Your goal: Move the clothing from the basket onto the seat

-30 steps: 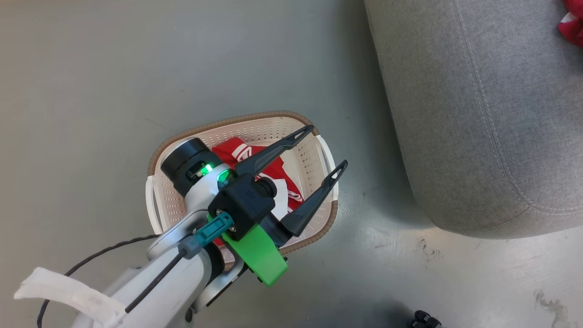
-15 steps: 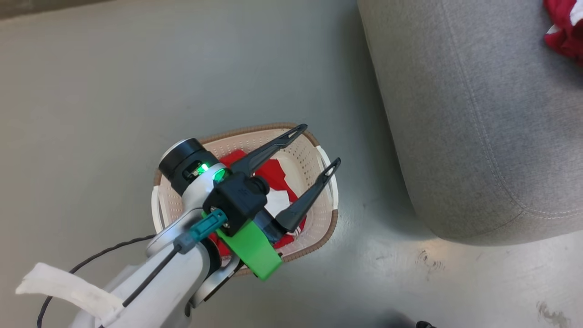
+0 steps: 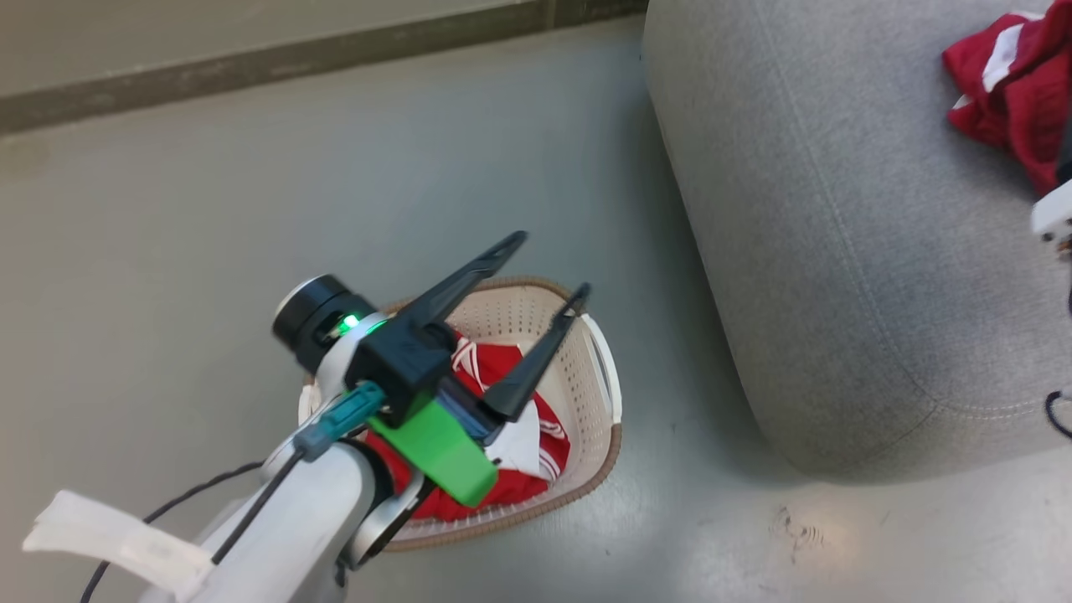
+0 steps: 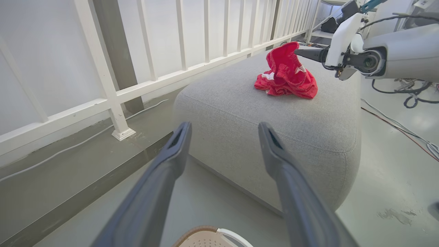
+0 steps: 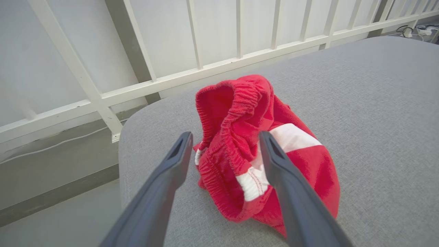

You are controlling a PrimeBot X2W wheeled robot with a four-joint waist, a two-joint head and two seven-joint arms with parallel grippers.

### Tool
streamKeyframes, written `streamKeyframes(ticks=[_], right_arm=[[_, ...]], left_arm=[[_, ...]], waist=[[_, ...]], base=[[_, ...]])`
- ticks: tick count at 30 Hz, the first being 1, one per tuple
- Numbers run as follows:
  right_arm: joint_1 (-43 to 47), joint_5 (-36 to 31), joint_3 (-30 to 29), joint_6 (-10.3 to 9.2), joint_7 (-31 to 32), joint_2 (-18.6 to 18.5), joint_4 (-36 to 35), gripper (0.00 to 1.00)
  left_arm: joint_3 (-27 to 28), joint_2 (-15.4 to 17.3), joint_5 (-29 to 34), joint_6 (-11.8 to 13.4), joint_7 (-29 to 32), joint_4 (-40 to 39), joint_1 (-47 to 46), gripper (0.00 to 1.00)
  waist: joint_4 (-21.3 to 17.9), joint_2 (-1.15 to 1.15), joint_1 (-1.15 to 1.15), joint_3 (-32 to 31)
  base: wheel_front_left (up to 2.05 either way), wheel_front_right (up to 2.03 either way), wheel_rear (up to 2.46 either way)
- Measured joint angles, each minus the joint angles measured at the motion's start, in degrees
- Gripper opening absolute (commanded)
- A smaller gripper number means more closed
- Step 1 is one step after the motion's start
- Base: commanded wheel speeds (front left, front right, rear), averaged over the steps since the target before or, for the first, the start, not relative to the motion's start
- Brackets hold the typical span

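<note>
Left gripper (image 3: 551, 264) fingers spread over laundry basket (image 3: 586, 490) holding red striped garment (image 3: 548, 444); right gripper (image 5: 225, 135) fingers spread at red shorts (image 5: 298, 164) on grey seat (image 3: 837, 209).

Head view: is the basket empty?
No, a red garment lies in the basket, below the open left pincer.

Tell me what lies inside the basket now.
A crumpled red garment with white stripes lies in the basket. The left gripper and its arm cover part of both in the head view, so anything beneath is hidden.
</note>
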Motion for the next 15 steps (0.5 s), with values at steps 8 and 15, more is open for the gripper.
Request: streamKeyframes(ticks=[8,15], right_arm=[[4.4,-2.1,2.3,1.51,-0.2,3.3,-4.6,1.0],[7.4,-4.2,4.1,2.22,-0.2,5.1,-14.4,1.0]], left_arm=[[3.1,0.2,-1.7,3.1,-1.8,1.9,4.4,1.0],[5.2,0.4,-2.8,5.7,-2.8,2.8,6.9,1.0]], waist=[[0.0,0.0,0.0,-4.5],[0.4,0.0,0.0,-8.0]], base=[[0.0,0.0,0.0],[0.0,0.0,0.0]])
